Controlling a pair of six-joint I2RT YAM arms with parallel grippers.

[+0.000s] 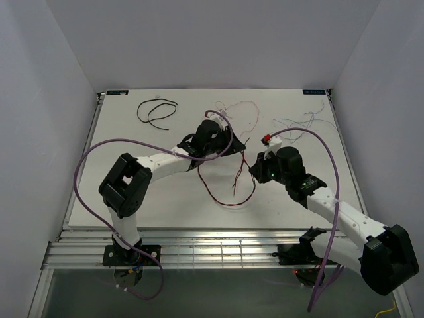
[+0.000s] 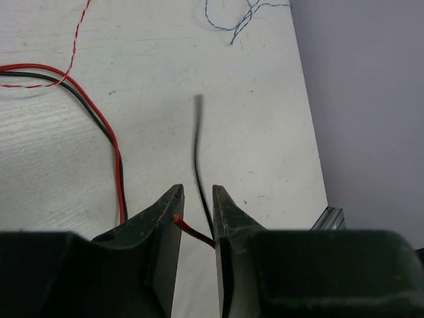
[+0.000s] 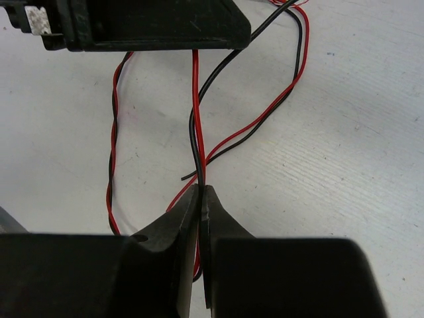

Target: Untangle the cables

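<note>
Right gripper (image 3: 201, 197) fills my nearest view, its jaws pressed together on a red wire (image 3: 195, 79) and a black wire (image 3: 218, 69) that rise side by side from the tips. Left gripper (image 2: 197, 192) shows a narrow gap, with red and black strands crossing between its fingers, not squeezed as far as I can see. From above, that red-black cable loops on the table (image 1: 179, 205) between both arms. A second black cable (image 1: 156, 112) lies well apart at the back left, and pale wires (image 1: 301, 122) lie at the back right.

White tabletop (image 1: 152, 205), grey walls (image 1: 40, 79), metal rails (image 1: 218, 254) at front.
</note>
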